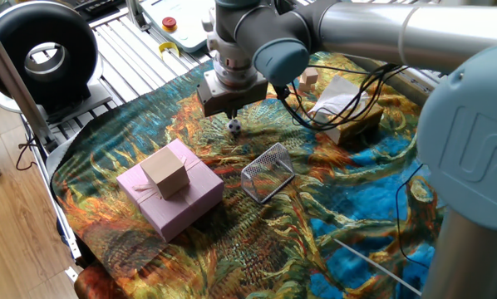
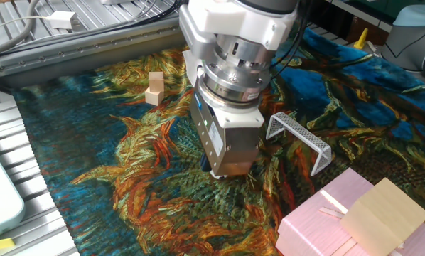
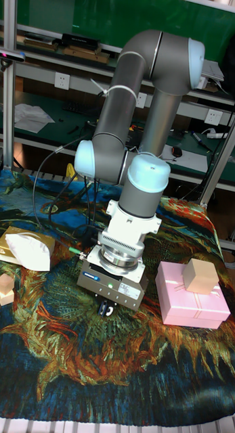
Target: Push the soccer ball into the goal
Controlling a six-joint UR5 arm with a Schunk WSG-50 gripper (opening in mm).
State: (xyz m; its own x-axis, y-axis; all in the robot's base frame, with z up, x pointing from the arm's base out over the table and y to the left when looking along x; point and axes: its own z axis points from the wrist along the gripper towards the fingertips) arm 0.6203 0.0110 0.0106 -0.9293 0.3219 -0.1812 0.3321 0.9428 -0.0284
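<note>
The soccer ball (image 1: 233, 127) lies on the painted cloth (image 1: 332, 208) that covers the bench, just below the claw (image 1: 229, 114) and between it and the goal (image 1: 267, 172). Being round, the ball has no long axis to speak of. The goal is the thing with direction: its long axis runs roughly parallel to the near edge of the pink gift box (image 1: 169, 198), and its mesh wedge lies just beside that box, apart from it. In the other fixed view the goal (image 2: 298, 140) shows as a perforated metal frame just past the claw's housing, while the ball itself is hidden there.

The claw hangs low over the cloth, touching the ball. In the tall fixed view two dark fingertips (image 3: 105, 309) poke out under the housing, close together; whether they are fully pressed shut I cannot tell.

A small cardboard box (image 1: 165, 172) sits on top of the pink gift box. A tan wooden cube (image 2: 154, 87) stands well apart from the goal, beyond the claw.
</note>
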